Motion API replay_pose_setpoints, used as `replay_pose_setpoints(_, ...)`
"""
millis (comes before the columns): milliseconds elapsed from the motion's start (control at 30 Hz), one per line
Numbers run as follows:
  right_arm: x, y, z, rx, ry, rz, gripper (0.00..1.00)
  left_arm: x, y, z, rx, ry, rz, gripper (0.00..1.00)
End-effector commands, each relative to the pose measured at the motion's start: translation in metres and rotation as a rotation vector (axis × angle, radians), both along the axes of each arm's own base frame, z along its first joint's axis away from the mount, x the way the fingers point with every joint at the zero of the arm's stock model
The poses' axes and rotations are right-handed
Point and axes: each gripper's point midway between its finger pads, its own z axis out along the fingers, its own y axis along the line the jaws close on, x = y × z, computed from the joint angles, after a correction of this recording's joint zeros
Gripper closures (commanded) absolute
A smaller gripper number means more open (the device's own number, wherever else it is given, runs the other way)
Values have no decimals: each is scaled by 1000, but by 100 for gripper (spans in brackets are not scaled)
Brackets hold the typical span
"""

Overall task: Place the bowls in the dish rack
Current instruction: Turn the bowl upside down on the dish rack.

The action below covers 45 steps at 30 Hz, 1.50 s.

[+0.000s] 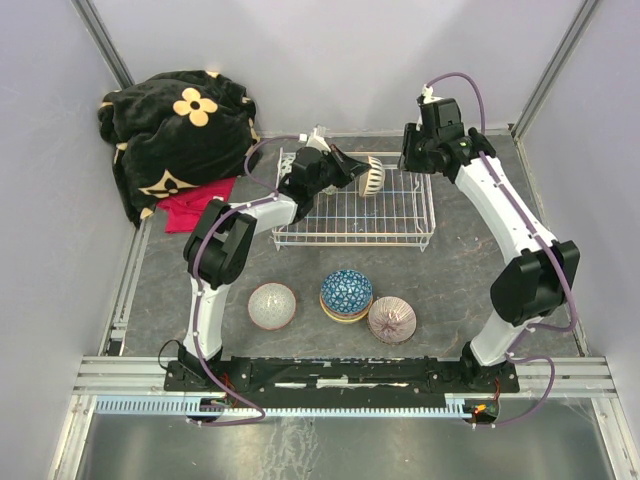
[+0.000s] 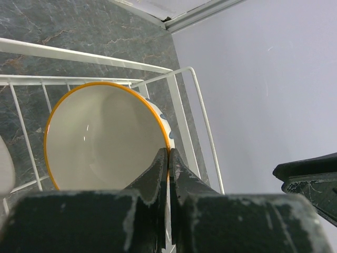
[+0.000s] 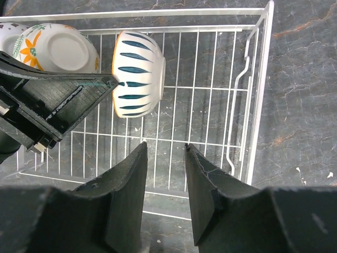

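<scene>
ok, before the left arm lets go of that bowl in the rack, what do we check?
1. Left gripper grip on the striped bowl: shut on its rim. Ok.
2. Bowl within the dish rack outline: yes, tipped on its side. Ok.
3. Bowl resting on the rack floor: cannot tell.
4. Gap to the flower bowl beside it: very close, contact unclear. Cannot tell.
5. Right gripper out of the way: open, empty, over bare rack wires. Ok.
6. All bowls loaded: pink bowl, blue stack and purple-white bowl are on the table. Not ok.
</scene>
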Motion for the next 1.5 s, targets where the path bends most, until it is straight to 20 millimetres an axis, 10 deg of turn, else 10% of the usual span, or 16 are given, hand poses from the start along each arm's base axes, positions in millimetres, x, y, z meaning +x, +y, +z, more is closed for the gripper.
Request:
replay_pose_setpoints(0,10,7,21,15,-60,6,57,4,13,22,-13,-10,41,97)
replay_pose_setpoints(767,11,14,9,3,-39,21,57,11,30,-38,115,170,95,97)
replay_pose_setpoints(1467,27,15,-17,-23,6,13,57,8,1,22,-48,63,-8,97)
